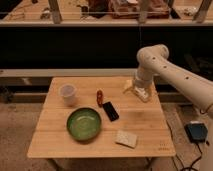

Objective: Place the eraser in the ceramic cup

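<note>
The eraser [111, 111] is a small flat black block lying near the middle of the wooden table [145, 122]. The ceramic cup [68, 94] is a small white round cup standing upright at the table's back left. My gripper [140, 91] hangs over the table's back right, well to the right of the eraser and far from the cup. A pale yellowish thing shows at the gripper's left side.
A green bowl [84, 123] sits at the front left, next to the eraser. A small red-brown object [100, 97] lies just behind the eraser. A pale beige pad [126, 138] lies near the front edge. A dark box [196, 131] sits on the floor at right.
</note>
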